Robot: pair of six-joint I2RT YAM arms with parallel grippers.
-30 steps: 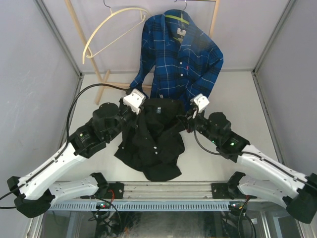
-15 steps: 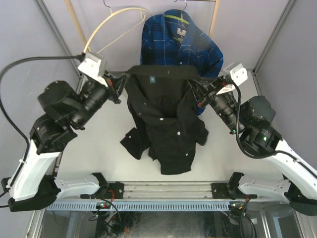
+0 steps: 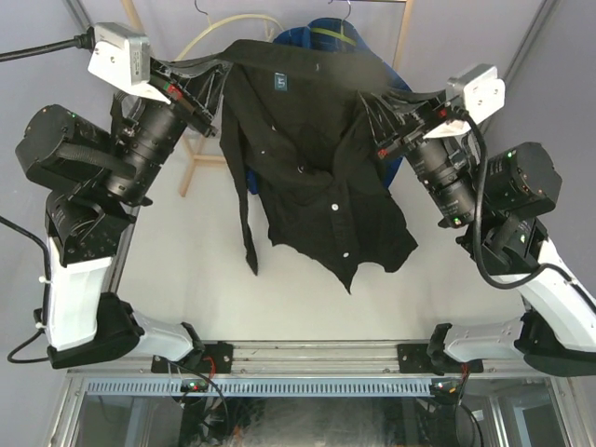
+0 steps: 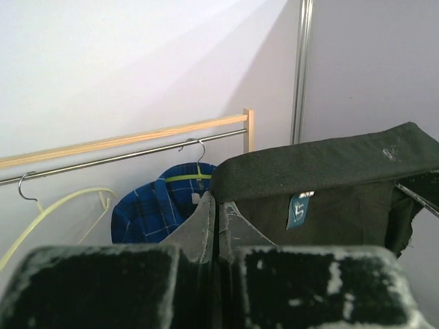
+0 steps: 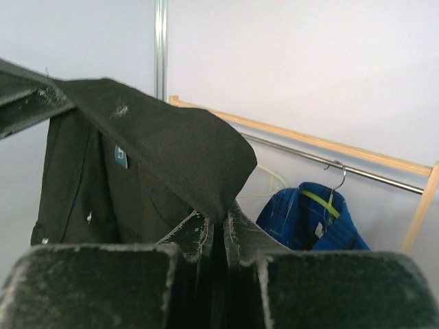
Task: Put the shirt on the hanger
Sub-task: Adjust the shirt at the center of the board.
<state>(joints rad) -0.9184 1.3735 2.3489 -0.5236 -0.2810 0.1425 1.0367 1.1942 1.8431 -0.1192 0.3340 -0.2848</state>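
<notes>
The shirt [image 3: 317, 177], where was it?
– Held up in the air by its shoulders, stretched between the left gripper [image 3: 207, 76] and the right gripper [image 3: 377, 104], collar uppermost, in front of the blue plaid shirt [image 4: 158, 212] on the rail [image 4: 137, 140]. Both pairs of jaws were closed on black cloth.
Which step, then?
– Swinging it up to shake it out, I judged. The hanger hung bare on the rail, just behind the left gripper, with nothing threaded yet. The next move called for bringing the shirt back down to the table.
And against a second before?
– Then it hung bunched from both grippers, lower over the table [image 3: 186, 270]. Half a second later it was half raised. At this moment it hung spread, tail clear of the table, hiding most of the plaid shirt
</notes>
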